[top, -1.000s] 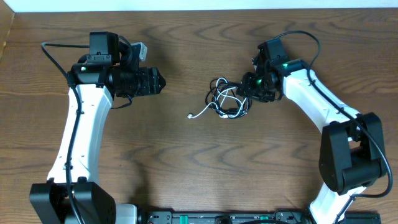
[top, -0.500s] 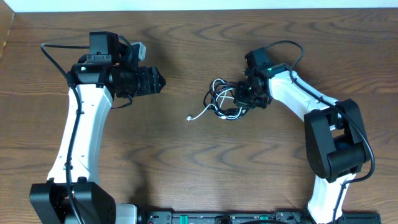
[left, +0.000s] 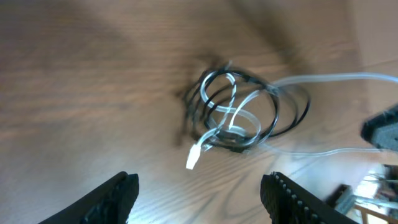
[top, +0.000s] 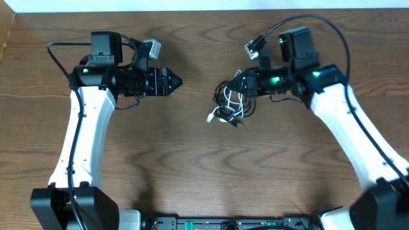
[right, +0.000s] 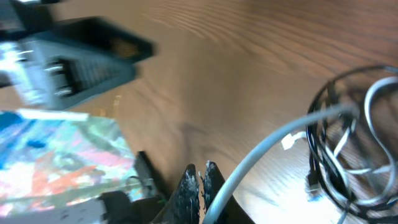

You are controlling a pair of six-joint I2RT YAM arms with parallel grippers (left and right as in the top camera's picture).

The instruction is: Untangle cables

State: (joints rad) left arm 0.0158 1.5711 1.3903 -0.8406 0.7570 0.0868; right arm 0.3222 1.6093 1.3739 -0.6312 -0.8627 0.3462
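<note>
The cables point(top: 233, 102) are a bunched knot of black and white cords at the table's middle. They also show in the left wrist view point(left: 239, 115) and the right wrist view point(right: 354, 149). A white plug end point(top: 209, 117) sticks out at the bunch's lower left. My right gripper point(top: 246, 84) sits at the bunch's right edge. Its jaws point(right: 200, 180) are shut, and a pale white cord point(right: 273, 146) runs taut from them to the bunch. My left gripper point(top: 176, 82) is open and empty, left of the bunch, with its fingers point(left: 202, 199) spread wide.
The brown wooden table point(top: 192, 166) lies under everything. A white wall edge point(top: 204, 5) runs along the far side. A black bar point(top: 230, 223) lines the front edge. Thick black wires loop over each arm.
My right wrist has turned and risen, and the bunch's white plug end has shifted a little rightward. My left gripper has reached a little further right.
</note>
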